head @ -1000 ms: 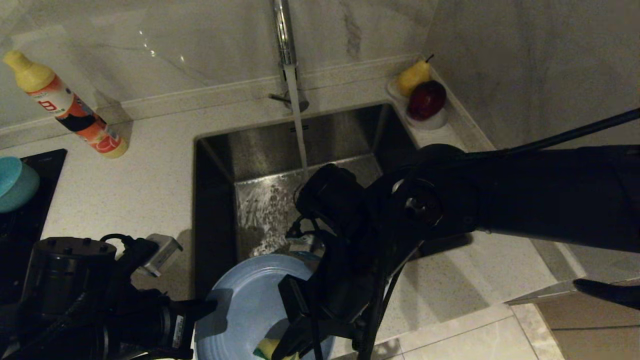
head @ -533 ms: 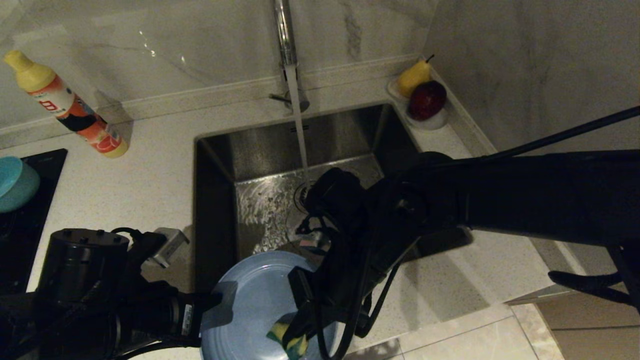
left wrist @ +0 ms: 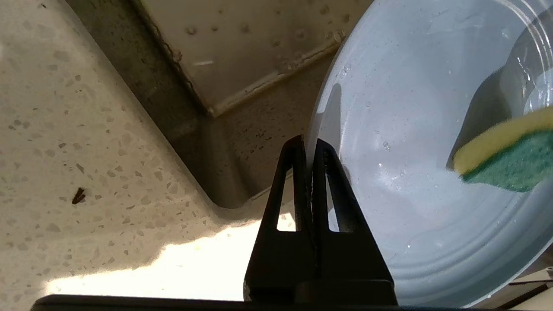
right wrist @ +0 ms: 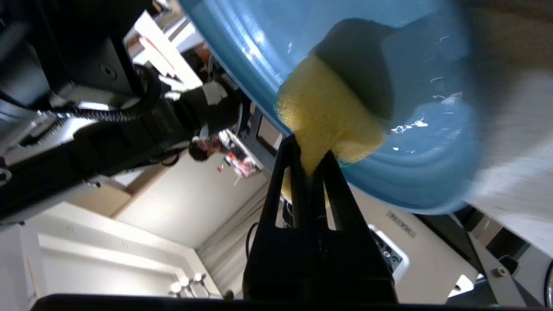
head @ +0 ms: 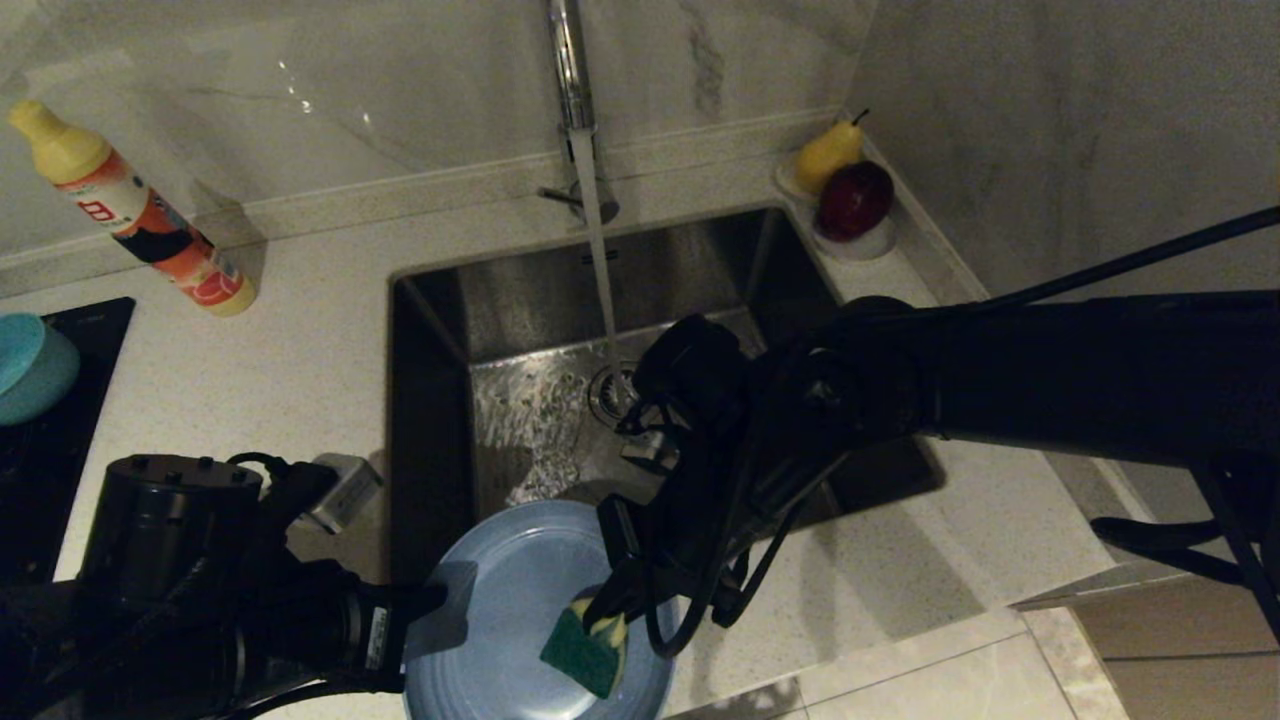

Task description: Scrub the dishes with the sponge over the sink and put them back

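The slate-blue ridged plate [head: 510, 590] is held tilted over the near edge of the steel sink [head: 680, 260]. My left gripper [head: 432, 600] is shut on its left rim; the left wrist view shows the rim pinched between the fingers of the left gripper [left wrist: 307, 144], with the plate [left wrist: 410, 129] beside them. My right gripper [head: 603, 603] is shut on the sponge [head: 585, 648], which presses on the plate's face, green side showing. In the right wrist view the right gripper [right wrist: 310, 157] pinches the sponge's [right wrist: 328, 112] yellow end against the plate [right wrist: 423, 164]. A teal bowl [head: 30, 365] sits far left.
Water runs from the chrome tap [head: 570, 70] onto the sink drain [head: 608, 392]. A detergent bottle [head: 130, 215] stands on the counter at the back left. A white dish [head: 870, 240] with a pear and a red apple stands at the back right. A black hob [head: 50, 440] lies at the left.
My right gripper has carried the sponge down across the plate's face, away from the near rim, and its green side now shows. The plate has shifted slightly right.
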